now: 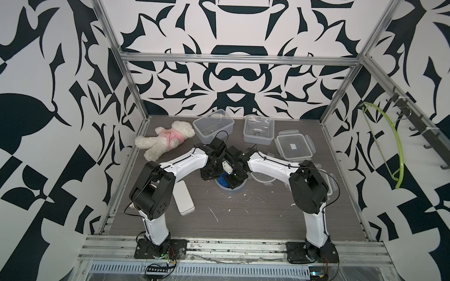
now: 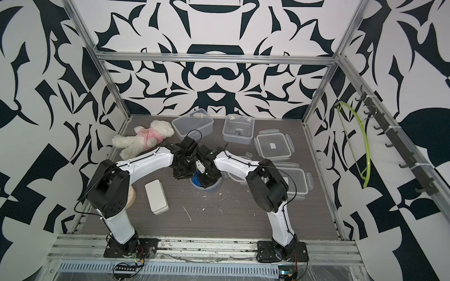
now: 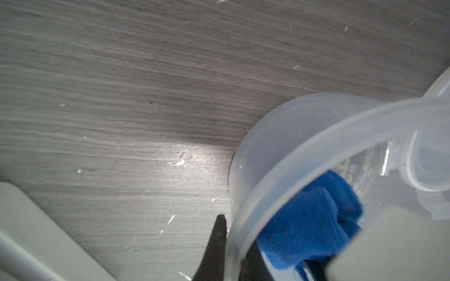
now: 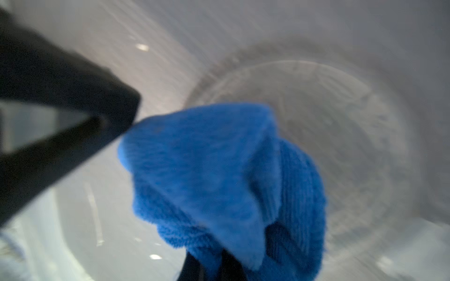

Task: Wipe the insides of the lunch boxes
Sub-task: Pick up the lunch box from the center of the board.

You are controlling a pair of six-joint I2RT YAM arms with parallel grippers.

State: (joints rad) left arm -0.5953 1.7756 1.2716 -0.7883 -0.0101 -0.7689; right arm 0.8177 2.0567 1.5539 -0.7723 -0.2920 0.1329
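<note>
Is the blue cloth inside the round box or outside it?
Inside. The blue cloth sits within the rim of the round lunch box, and the right wrist view shows it above the box's bottom.

I counted three lunch boxes: one round box (image 3: 267, 136) and, beyond it, two rectangular boxes (image 1: 212, 126). Right of it lay two rectangular lids (image 1: 294, 147); inside it, one blue cloth (image 3: 311, 219); left of it, one plush bear (image 1: 164, 140) and one white case (image 1: 184, 201).

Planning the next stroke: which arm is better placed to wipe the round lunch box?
Right. The right end effector grips the blue cloth inside the round lunch box; the left end effector clamps its rim.
</note>
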